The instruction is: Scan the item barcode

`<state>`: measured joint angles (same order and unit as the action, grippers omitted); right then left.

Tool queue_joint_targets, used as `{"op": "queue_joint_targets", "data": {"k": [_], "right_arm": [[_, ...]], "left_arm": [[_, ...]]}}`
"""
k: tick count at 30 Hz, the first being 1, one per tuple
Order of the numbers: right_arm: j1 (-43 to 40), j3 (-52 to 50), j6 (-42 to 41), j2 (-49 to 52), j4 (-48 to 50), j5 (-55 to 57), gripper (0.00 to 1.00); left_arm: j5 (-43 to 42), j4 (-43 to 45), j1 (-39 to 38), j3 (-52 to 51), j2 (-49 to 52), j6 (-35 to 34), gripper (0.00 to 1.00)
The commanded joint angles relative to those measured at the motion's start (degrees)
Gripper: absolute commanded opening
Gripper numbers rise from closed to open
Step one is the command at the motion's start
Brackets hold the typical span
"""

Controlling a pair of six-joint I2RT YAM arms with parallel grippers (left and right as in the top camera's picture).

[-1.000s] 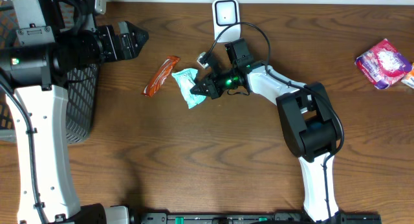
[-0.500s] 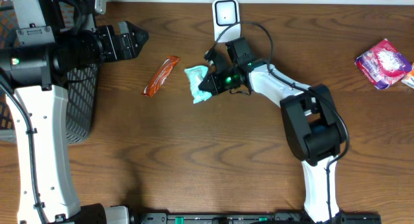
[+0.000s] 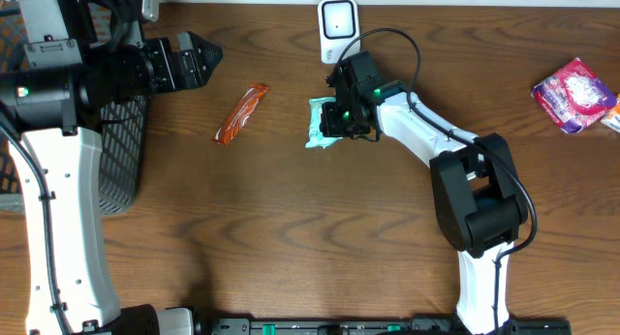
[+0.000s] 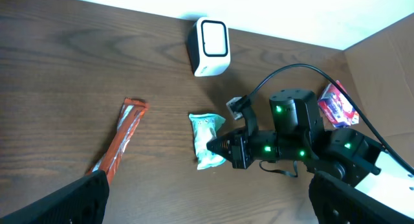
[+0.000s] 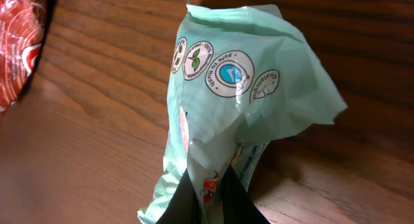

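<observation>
Pinches the mint packet (image 3: 316, 125) by one thin edge in the clenched right gripper (image 3: 334, 122), upper centre of frame, just below the scanner (image 3: 338, 23). May slip or hang twisted, hiding the barcode. No backup catch with left gripper (image 3: 203, 56) released, upper left.

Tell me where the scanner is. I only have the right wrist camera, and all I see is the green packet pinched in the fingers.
Observer: The white scanner stands at the table's far edge, just beyond the green packet held by the right gripper.
Operator: Is the other arm in the way?
Observer: No. The left gripper hangs open well off to the left, holding nothing.
Operator: Any items besides the orange one at the edge of my view?
Observer: Yes, a pink packet lies at the table's far right.
</observation>
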<state>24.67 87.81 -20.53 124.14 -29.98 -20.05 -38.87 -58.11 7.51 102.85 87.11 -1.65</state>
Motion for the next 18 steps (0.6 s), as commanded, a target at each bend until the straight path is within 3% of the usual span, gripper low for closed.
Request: {"op": "queue_joint_targets", "data": {"k": [1,7,18], "right_arm": [[-0.2,-0.1,-1.6,0.1,-0.7,6.3,0.01],[-0.2,0.8,-8.0,0.1,-4.2,13.3,0.01],[1.2,11.3,-13.4,0.1,-25.3,40.1,0.01]], "left_arm": [[-0.5,-0.1,0.1,0.2,0.2,0.1,0.98],[-0.5,-0.1,0.1,0.2,0.2,0.1,0.98],[-0.5,0.0,0.1,0.2,0.2,0.1,0.98]]}}
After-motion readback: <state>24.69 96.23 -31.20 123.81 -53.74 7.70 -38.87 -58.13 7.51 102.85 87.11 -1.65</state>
